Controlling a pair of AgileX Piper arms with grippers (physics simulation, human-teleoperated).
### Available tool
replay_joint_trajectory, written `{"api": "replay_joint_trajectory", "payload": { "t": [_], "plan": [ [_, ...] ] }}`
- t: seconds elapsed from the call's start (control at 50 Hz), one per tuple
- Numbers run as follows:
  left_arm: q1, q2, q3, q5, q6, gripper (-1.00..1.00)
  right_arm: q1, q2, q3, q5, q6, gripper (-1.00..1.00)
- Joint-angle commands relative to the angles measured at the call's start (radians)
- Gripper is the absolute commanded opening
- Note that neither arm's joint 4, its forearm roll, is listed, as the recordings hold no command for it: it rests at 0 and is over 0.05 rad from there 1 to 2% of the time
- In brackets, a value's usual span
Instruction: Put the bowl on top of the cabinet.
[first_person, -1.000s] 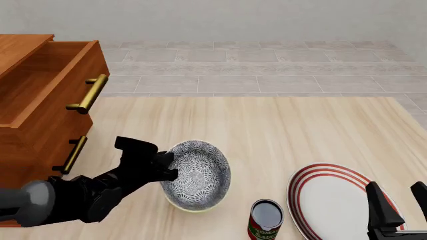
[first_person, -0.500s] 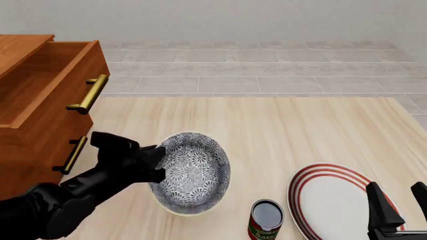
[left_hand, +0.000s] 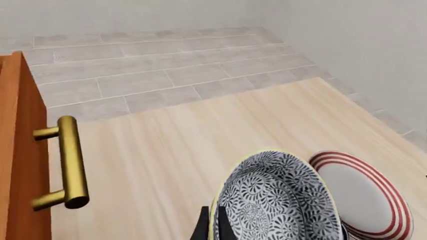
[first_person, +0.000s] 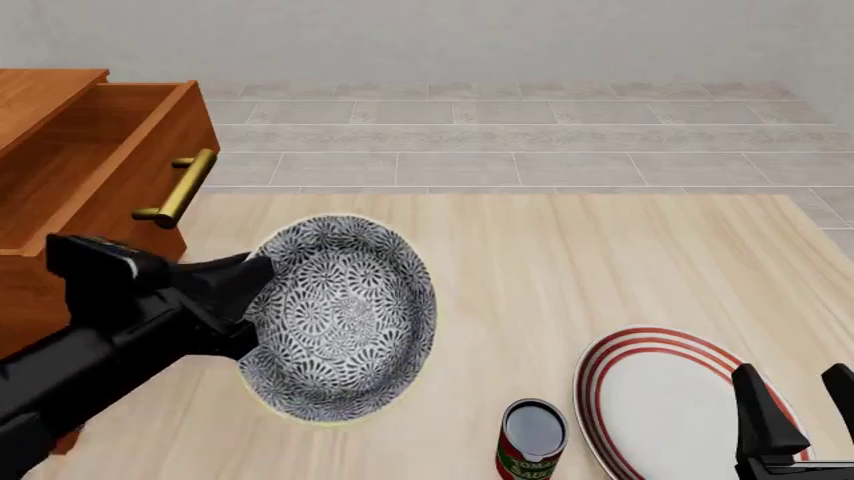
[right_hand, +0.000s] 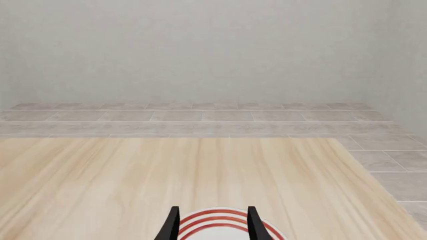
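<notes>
The grey-and-white floral bowl (first_person: 340, 318) hangs above the table, tilted toward the camera, with my left gripper (first_person: 251, 300) shut on its left rim. The left wrist view shows the same bowl (left_hand: 277, 202) pinched by my left gripper (left_hand: 211, 227) at the picture's lower edge. The reddish-brown cabinet (first_person: 67, 190) stands at the far left, its top drawer pulled out, and its brass handle (left_hand: 70, 167) shows close in the left wrist view. My right gripper (first_person: 798, 405) stands open low at the right over the plate, with nothing between its fingers (right_hand: 172, 226).
A white plate with red rings (first_person: 674, 400) lies at the front right, also visible as the plate (left_hand: 363, 197) behind the bowl. A red can (first_person: 531, 440) stands near the front edge, between bowl and plate. The cabinet's brass handle (first_person: 176, 187) juts out toward the bowl.
My left gripper has lifted the bowl off the table, carrying it up and to the left toward the cabinet and tilting it more. The right arm has stayed still.
</notes>
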Motion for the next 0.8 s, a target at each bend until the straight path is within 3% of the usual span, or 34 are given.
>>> {"api": "replay_joint_trajectory", "payload": {
  "t": [0.02, 0.14, 0.28, 0.64, 0.8],
  "plan": [
    [0.010, -0.164, -0.068, 0.139, 0.006, -1.00, 0.000, 0.000, 0.000, 0.000, 0.000, 1.00],
    [0.025, -0.213, -0.112, 0.190, 0.005, -1.00, 0.000, 0.000, 0.000, 0.000, 0.000, 1.00],
    [0.049, -0.288, -0.227, 0.297, 0.008, -1.00, 0.000, 0.000, 0.000, 0.000, 0.000, 1.00],
    [0.110, -0.369, -0.332, 0.372, 0.004, -1.00, 0.000, 0.000, 0.000, 0.000, 0.000, 1.00],
    [0.236, -0.400, -0.338, 0.355, -0.024, -1.00, 0.000, 0.000, 0.000, 0.000, 0.000, 1.00]
  ]
}}
